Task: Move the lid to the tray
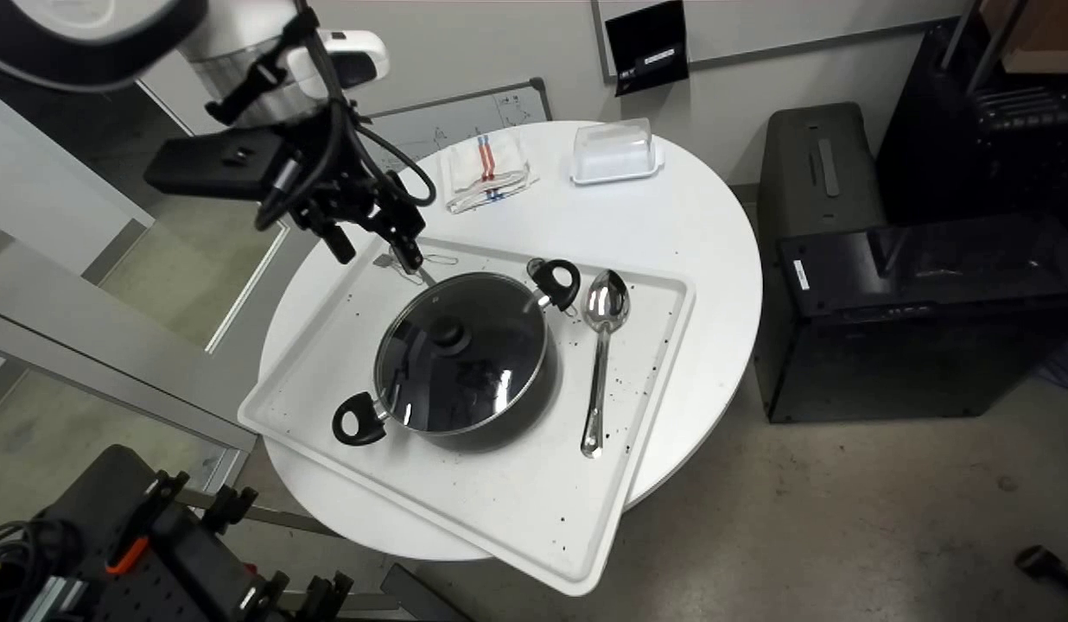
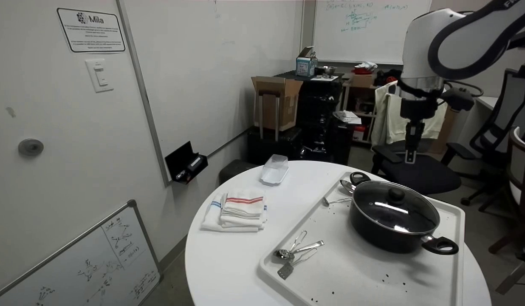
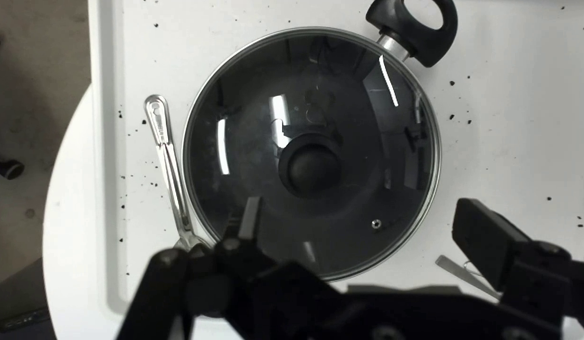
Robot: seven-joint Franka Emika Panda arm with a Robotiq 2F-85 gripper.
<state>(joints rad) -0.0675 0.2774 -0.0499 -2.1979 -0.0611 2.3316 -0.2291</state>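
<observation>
I am holding the gripper (image 1: pixel 376 257) up over a large white tray (image 1: pixel 499 505), its two fingers (image 3: pixel 249 219) standing wide apart. Below the gripper, the dark glass lid (image 1: pixel 469 363) is sitting on a black two-handled pan (image 2: pixel 383 239), and in both exterior views the fingertips are hanging clear of the lid. In the wrist view I am seeing the lid's round black knob (image 3: pixel 315 170) ahead of the fingertips; from side to side it is sitting between them, closer to one. The pan is standing on the tray, and the tray is lying beneath the gripper on a round white table (image 1: pixel 715 259), with a corner sticking out past the table's edge. Down beside the pan, a metal serving spoon (image 1: pixel 599 367) is resting on the tray; in the wrist view one finger is hiding part of its bowl. Also lower than the gripper, by a tray corner, a small spatula (image 2: pixel 285 270) is lying among other metal utensils (image 2: pixel 283 254). Dark specks (image 3: pixel 452 83) are dotting the tray around the pan. Well apart from the gripper, on the table, I am seeing folded striped dish towels (image 2: pixel 244 210) and a butter dish (image 1: pixel 616 155) with a clear cover.
</observation>
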